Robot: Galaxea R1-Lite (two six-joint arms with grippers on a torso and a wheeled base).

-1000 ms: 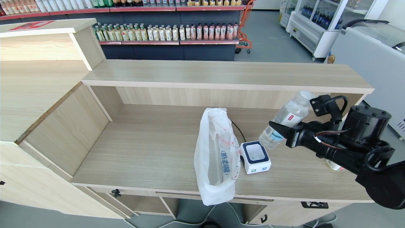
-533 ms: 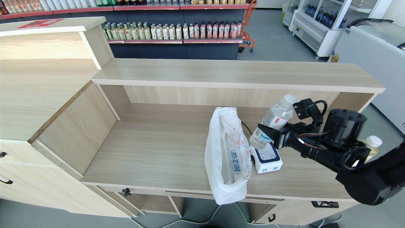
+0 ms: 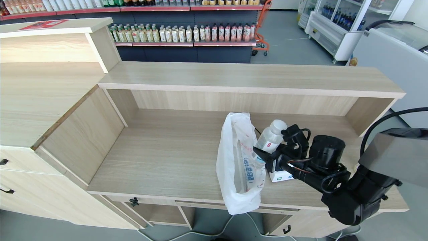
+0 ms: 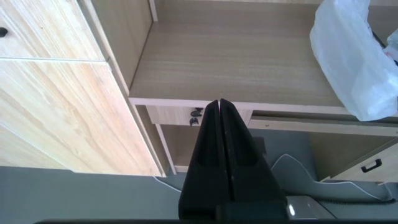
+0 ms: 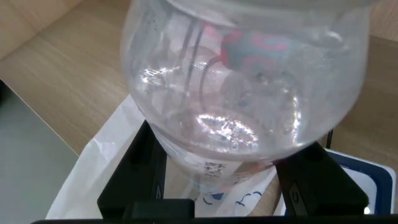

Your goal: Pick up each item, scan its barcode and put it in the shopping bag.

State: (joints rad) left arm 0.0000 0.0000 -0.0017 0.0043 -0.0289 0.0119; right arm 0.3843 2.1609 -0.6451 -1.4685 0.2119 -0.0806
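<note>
A: What is sitting on the wooden counter (image 3: 167, 157)?

B: The white shopping bag (image 3: 239, 167) is standing at its front edge, mouth gaping, its bottom sagging over the lip.

A: And the water bottle (image 3: 270, 139)?

B: The right gripper (image 3: 264, 155) is clamping it around the lower body. It is tilting, cap pointing up and away, base hanging just beside the bag's right side and over the scanner (image 3: 281, 175).

A: Where is the scanner sitting?

B: On the counter, just beside the bag, partly hidden under the gripper.

A: The left gripper (image 4: 220, 106)?

B: Its fingers are pressing together on nothing, and it is hanging higher than the counter's front edge, well apart from the bag
</note>
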